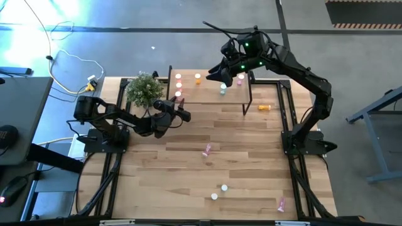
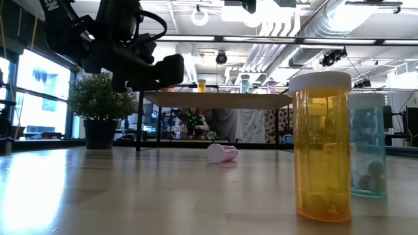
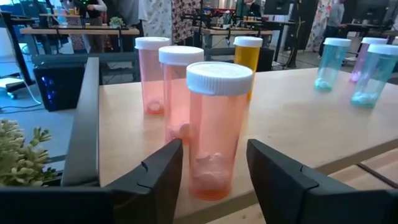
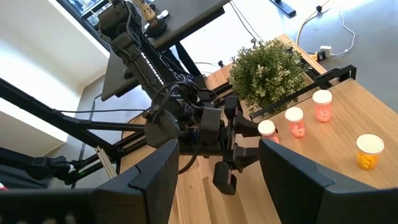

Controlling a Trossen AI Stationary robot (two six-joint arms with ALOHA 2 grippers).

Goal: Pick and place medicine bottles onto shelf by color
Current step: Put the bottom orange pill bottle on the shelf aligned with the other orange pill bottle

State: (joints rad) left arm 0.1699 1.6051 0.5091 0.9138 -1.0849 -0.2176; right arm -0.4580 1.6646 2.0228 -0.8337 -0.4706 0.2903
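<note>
Three pink bottles (image 3: pixel 217 124) stand in a row on the shelf (image 3: pixel 292 118) edge. Left gripper (image 3: pixel 214 171) straddles the nearest, fingers parted and off it. Judgement: withdraw straight back, level, to avoid tipping it. Right gripper (image 4: pixel 217 168) waits above the shelf, fingers spread, empty.

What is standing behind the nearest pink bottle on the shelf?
Behind the nearest pink bottle stand two more pink bottles in a row, then an orange bottle. The front bottle covers the orange one's lower part, so its contents cannot be seen.
</note>
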